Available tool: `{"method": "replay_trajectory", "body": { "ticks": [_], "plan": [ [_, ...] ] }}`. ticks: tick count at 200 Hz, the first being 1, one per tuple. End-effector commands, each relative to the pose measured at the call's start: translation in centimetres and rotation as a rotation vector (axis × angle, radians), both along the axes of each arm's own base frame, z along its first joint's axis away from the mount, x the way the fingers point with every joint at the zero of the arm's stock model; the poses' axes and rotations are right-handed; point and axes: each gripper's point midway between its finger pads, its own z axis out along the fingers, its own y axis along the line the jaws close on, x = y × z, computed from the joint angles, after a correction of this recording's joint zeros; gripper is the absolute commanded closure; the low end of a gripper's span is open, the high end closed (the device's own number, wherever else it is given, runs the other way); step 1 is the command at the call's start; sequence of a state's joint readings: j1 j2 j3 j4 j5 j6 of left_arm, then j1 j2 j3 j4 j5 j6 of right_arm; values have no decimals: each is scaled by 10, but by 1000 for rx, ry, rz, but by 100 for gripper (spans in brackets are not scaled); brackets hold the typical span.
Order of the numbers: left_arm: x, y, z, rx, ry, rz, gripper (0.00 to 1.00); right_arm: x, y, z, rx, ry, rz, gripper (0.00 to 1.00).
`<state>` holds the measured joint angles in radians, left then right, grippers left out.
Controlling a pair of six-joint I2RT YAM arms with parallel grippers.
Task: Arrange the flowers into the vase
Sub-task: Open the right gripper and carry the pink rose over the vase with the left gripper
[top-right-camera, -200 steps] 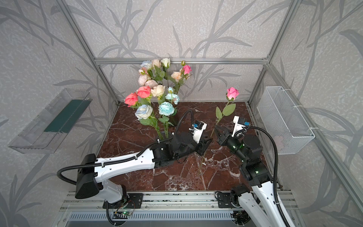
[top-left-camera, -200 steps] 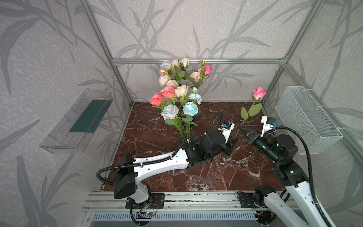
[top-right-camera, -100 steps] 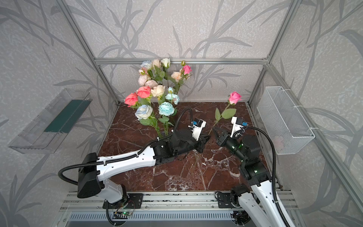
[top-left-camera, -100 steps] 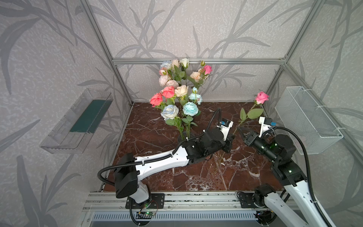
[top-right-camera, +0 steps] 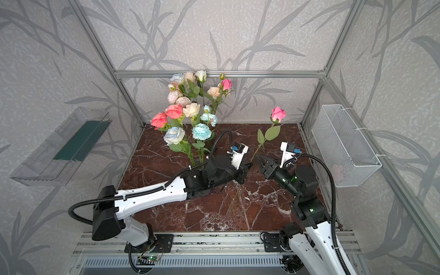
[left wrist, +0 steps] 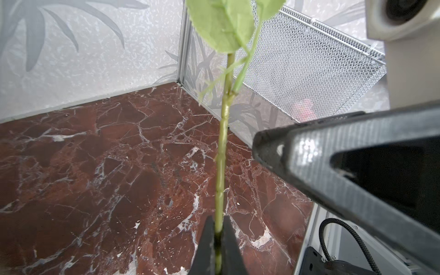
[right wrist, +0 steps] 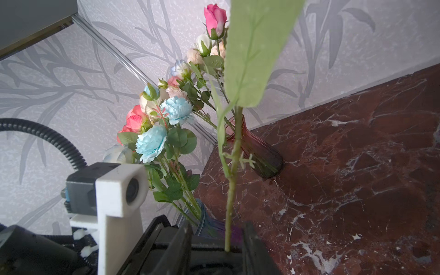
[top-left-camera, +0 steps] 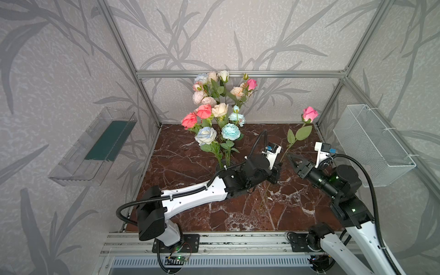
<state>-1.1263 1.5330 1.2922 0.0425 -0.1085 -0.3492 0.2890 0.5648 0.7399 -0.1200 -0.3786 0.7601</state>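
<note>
Between the two grippers the hold has changed hands since a second ago. The left gripper (left wrist: 218, 220), whose jaws then stood parted beside the stem (left wrist: 222, 142), now has them pressed together, pinching it low down. The right gripper (right wrist: 216, 232), which then clamped that same stem, now has its jaws spread with a finger on either side of it; whether either finger touches it I cannot tell. The pink rose (top-left-camera: 309, 114) rises tilted up and away from the left jaws, its head almost where it was, two leaves between jaws and head. The stem's lower end trails below the left jaws over the marble surface (top-left-camera: 190, 154). Just behind the left gripper, a blue-tinted glass vase (right wrist: 209, 223) holds a bunch of flowers (top-left-camera: 220, 110) with coral, cream and pale-blue heads. Farther beyond the jaws, a purple-red ribbed vase (right wrist: 259, 154) holds taller pink, cream and white ones. Well apart from the left jaws, on that arm's wall, a clear plastic tray (top-left-camera: 71, 166) holds a dark green slab (top-left-camera: 109, 140). Beside the right arm, behind its jaws, a white mesh basket (top-left-camera: 371, 142) hangs on the wall with a blurred pale pink thing (left wrist: 304, 112) inside.
</note>
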Motion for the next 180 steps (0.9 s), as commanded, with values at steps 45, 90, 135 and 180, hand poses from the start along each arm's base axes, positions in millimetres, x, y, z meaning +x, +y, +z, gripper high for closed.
{"method": "replay_trajectory", "body": {
  "ticks": [45,90,135,180],
  "plan": [
    [-16,73,120,-93,-334,58,100,4,-8,-18,-41,8,-59,59],
    [-30,111,166,-140,-540,97,100,17,-5,-34,-47,53,-63,59],
    [-28,130,190,-89,-665,161,100,24,-3,-41,-34,71,-60,59],
    [3,152,188,-122,-661,248,100,27,-1,-46,-33,77,-55,59]
  ]
}}
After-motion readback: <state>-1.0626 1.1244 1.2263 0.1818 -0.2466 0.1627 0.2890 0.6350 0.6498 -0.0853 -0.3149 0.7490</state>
